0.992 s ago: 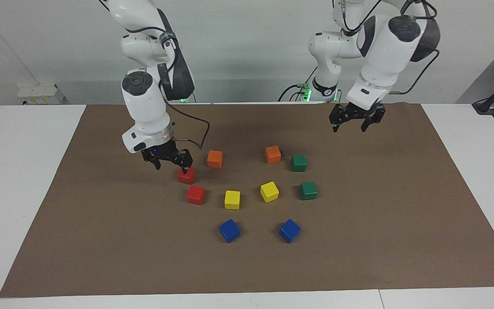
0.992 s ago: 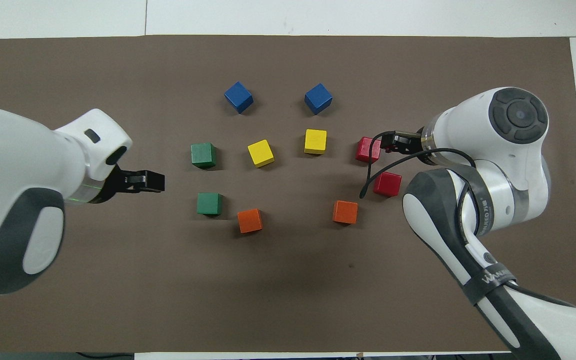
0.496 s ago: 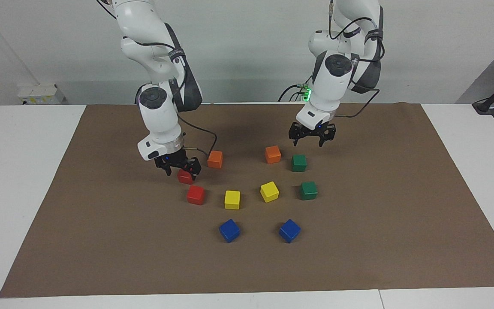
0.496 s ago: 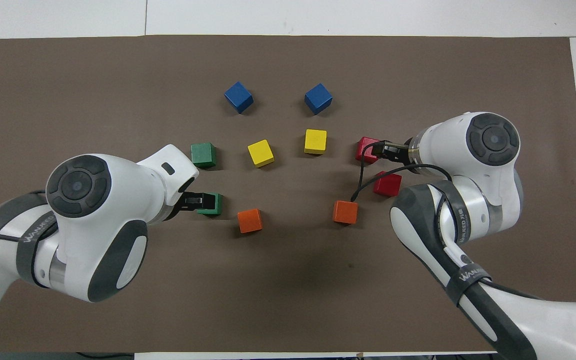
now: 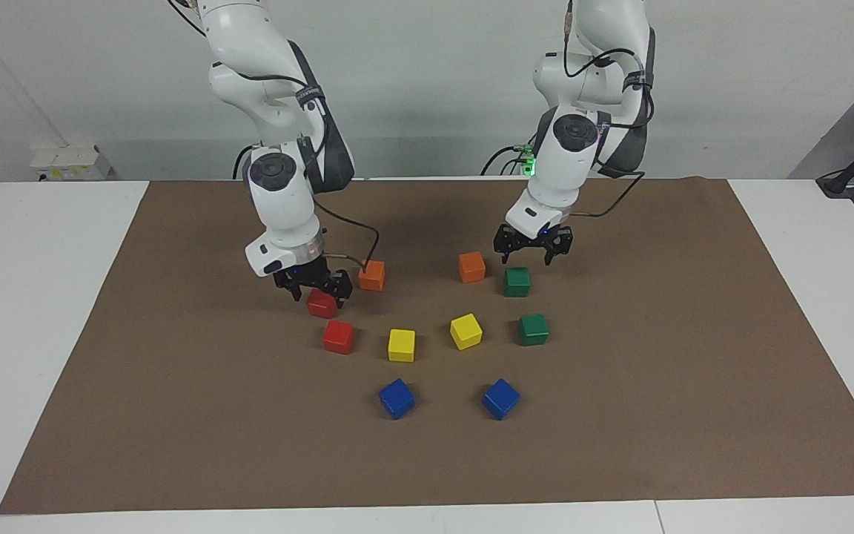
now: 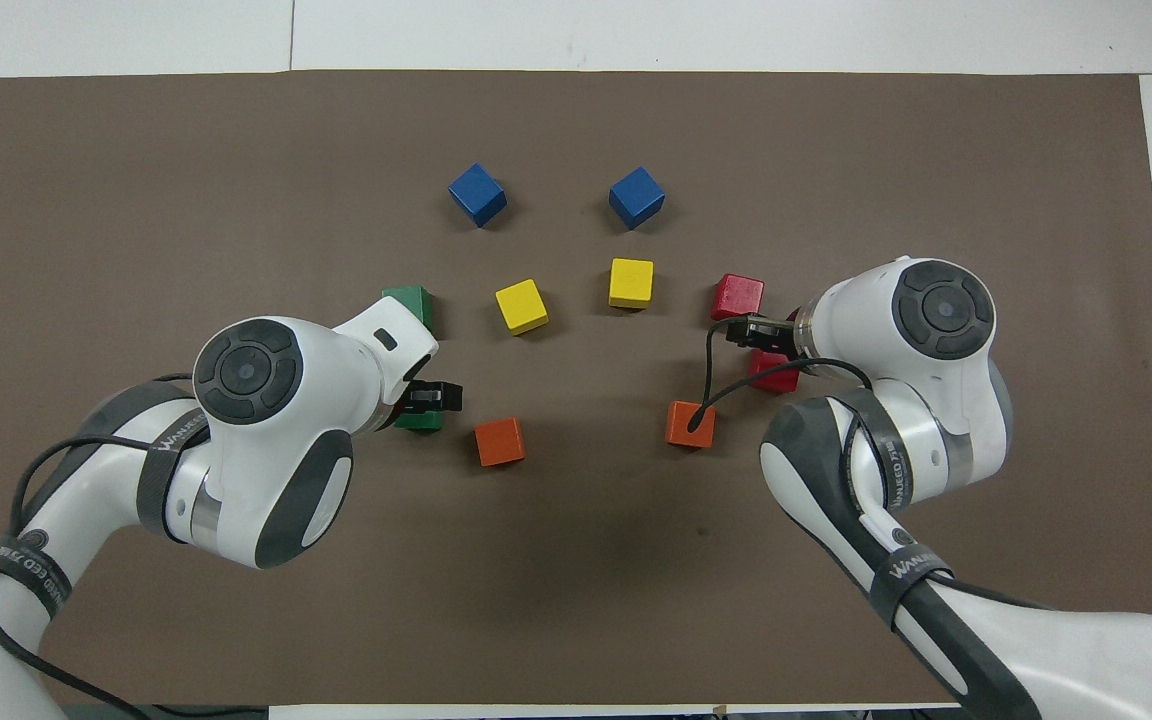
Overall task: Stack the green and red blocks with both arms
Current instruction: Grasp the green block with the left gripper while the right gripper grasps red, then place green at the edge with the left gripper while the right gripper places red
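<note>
Two red blocks lie toward the right arm's end: the nearer one (image 5: 322,305) (image 6: 776,375) and the farther one (image 5: 338,336) (image 6: 738,297). My right gripper (image 5: 320,294) (image 6: 751,334) is open, low over the nearer red block, a little above its top. Two green blocks lie toward the left arm's end: the nearer one (image 5: 517,282) (image 6: 423,421) and the farther one (image 5: 533,329) (image 6: 406,298). My left gripper (image 5: 529,256) (image 6: 433,397) is open, just above the nearer green block and not touching it.
All the cubes sit on a brown mat (image 5: 657,386). Two orange cubes (image 5: 371,275) (image 5: 471,266) lie between the grippers. Two yellow cubes (image 5: 401,345) (image 5: 465,331) and two blue cubes (image 5: 396,398) (image 5: 500,398) lie farther from the robots.
My left arm has swung in from the left arm's end and come down over the nearer green block. My right gripper has shifted over the nearer red block and lowered. No block has moved.
</note>
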Tool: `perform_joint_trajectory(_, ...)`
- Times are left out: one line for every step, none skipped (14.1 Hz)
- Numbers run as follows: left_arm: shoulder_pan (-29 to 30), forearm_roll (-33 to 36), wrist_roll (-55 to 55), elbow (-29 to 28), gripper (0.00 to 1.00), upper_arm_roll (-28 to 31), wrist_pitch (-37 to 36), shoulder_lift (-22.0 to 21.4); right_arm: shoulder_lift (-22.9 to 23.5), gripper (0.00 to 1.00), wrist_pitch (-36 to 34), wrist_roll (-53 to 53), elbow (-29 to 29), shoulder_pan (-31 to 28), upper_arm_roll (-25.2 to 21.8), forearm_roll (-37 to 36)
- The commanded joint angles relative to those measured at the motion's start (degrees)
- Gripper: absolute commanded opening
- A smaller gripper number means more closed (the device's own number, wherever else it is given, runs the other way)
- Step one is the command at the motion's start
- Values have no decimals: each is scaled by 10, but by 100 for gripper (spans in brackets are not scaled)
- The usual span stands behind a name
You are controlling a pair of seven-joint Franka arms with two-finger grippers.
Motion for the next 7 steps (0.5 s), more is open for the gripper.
perform_joint_trajectory(-11, -8, -2, -17, 100, 10, 43, 16, -17, 100, 29, 3, -33, 1, -1, 3)
perform_joint_trajectory(-12, -8, -3, -24, 100, 10, 55, 22, -14, 100, 30, 2, -34, 1, -1, 3)
perform_joint_trajectory(-13, -7, -4, -30, 100, 10, 62, 27, -13, 100, 30, 1, -35, 1, -1, 3)
perform_joint_trajectory(-13, -7, -4, -31, 100, 9, 64, 32, -12, 100, 33, -2, -38, 1, -1, 3)
perform_joint_trajectory(-14, -7, -4, -32, 100, 9, 67, 37, -12, 100, 48, -7, -46, 1, -1, 3)
perform_joint_trajectory(-18, -7, -6, -33, 100, 10, 71, 44, -11, 100, 65, -10, -58, 1, -1, 3)
perform_joint_trajectory(-21, -8, -9, -33, 100, 10, 79, 54, -9, 100, 73, -11, -63, 1, -1, 3)
